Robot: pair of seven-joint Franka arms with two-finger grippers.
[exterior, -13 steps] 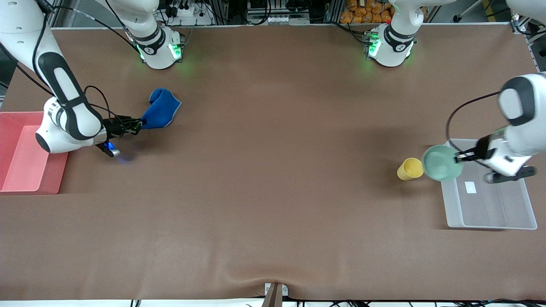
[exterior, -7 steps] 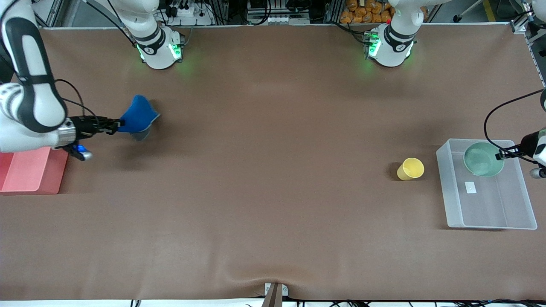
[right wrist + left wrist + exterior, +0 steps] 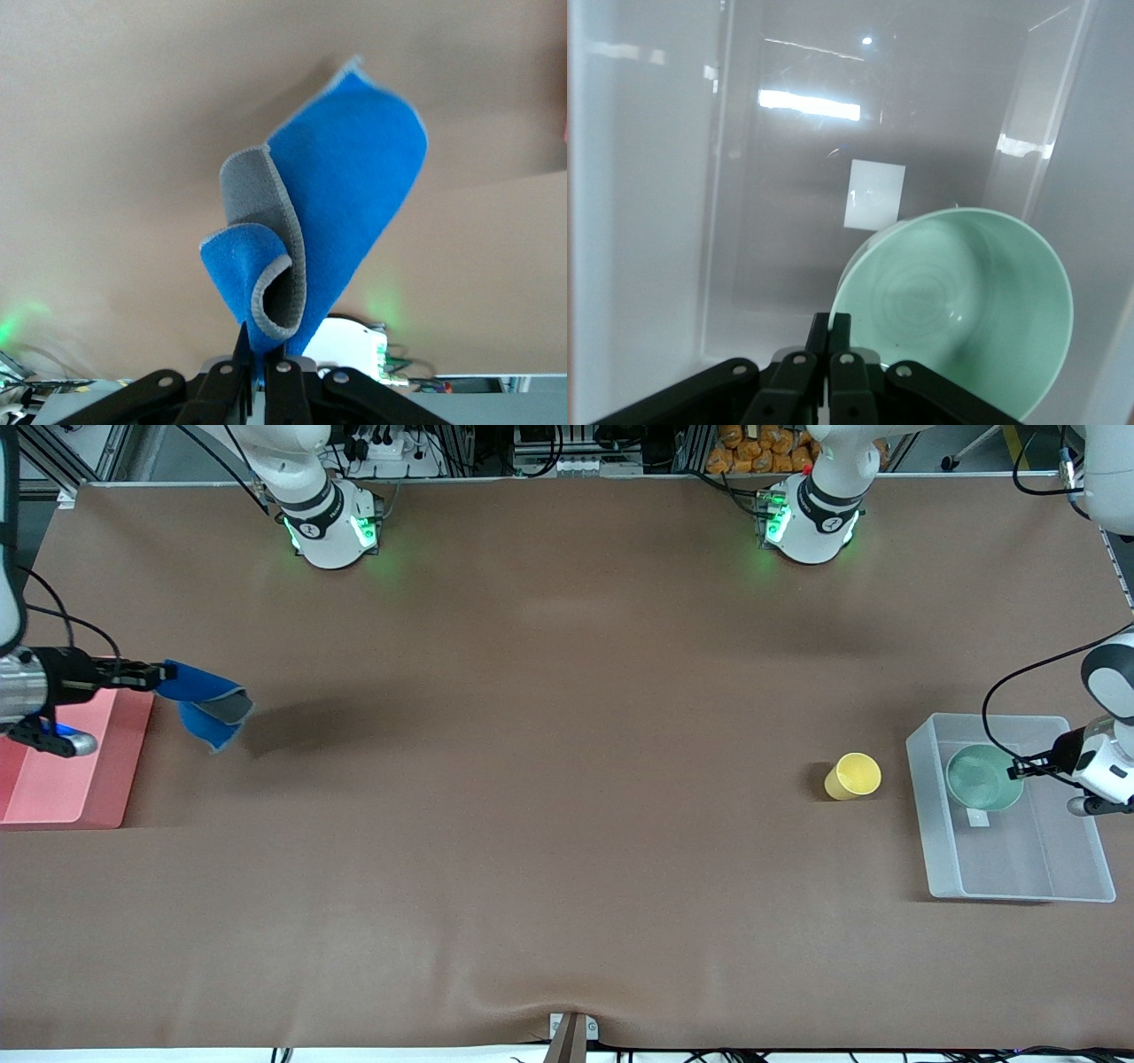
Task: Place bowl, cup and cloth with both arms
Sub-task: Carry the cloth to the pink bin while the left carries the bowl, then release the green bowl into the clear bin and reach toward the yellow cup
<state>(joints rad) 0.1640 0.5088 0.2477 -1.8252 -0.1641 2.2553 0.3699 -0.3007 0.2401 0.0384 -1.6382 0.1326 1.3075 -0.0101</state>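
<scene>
From the front, the right gripper (image 3: 158,676) hangs just beside the pink tray (image 3: 53,797) at the right arm's end of the table, jaws pinched tight on one corner of the cloth (image 3: 208,707). The cloth droops from that corner in loose folds, up off the table, with its shadow on the brown mat beneath. At the left arm's end, the left gripper (image 3: 1019,765) is over the clear bin (image 3: 1019,881), clamped on the rim of the bowl (image 3: 979,777), which sits low inside the bin's walls. The cup (image 3: 853,776) stands alone on the mat just beside the bin, toward the middle of the table, untouched.

In the left wrist view, the left gripper's (image 3: 829,332) jaws are pressed together on the thin edge of the bowl (image 3: 966,305), which tilts over the bin's floor near a white label (image 3: 873,196). It looks smooth and glossy, so I'd guess slippery and stiff; a rim pinch leaves it free to swing, and a hard drop could chip it.

In the right wrist view, the right gripper (image 3: 257,359) nips the cloth (image 3: 328,221) at a curled edge, grey trim showing. It's plainly soft and light; it will flop and sway, so any corner serves as a hold, but it must be lowered well inside the tray.

The cup looks light and rigid; pinching one wall at the lip seems best.
</scene>
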